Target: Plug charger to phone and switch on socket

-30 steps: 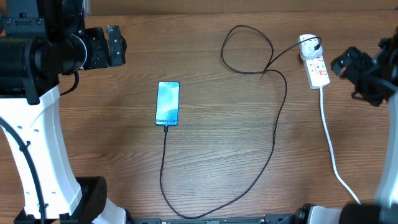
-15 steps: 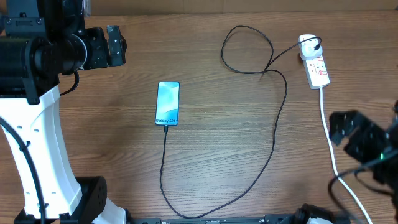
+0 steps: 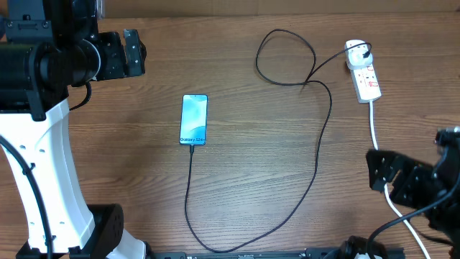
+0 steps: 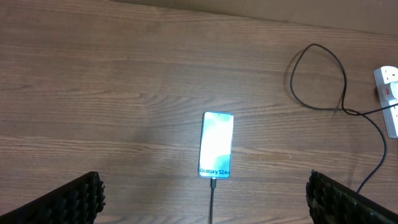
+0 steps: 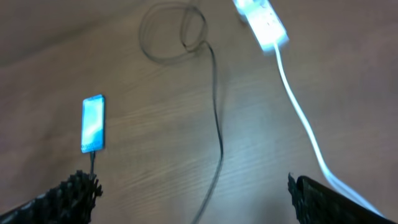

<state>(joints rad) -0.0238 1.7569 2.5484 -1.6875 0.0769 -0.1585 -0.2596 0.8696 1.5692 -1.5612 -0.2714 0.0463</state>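
The phone [image 3: 193,119] lies flat mid-table, its blue screen lit. The charger [image 3: 321,147], a thin black cable, meets the phone's near short edge with its tip [image 3: 192,147]. From there it curves along the front, loops at the back and ends at the white socket [image 3: 364,75] at the back right. My left gripper [image 3: 135,52] is open, high at the back left; its wrist view shows the phone [image 4: 216,145] between the open left gripper [image 4: 204,190] fingers, far below. My right gripper [image 3: 384,177] is open at the front right, over the white cord [image 3: 376,137].
The socket's thick white cord [image 5: 300,115] runs toward the front right edge, under my right arm. The black cable's loop [image 3: 284,57] lies behind the table's middle. The left arm's white base [image 3: 43,180] stands at the front left.
My right arm has swung from beside the socket at the back right to the front right, over the white cord. The left arm, phone and cable have not moved.
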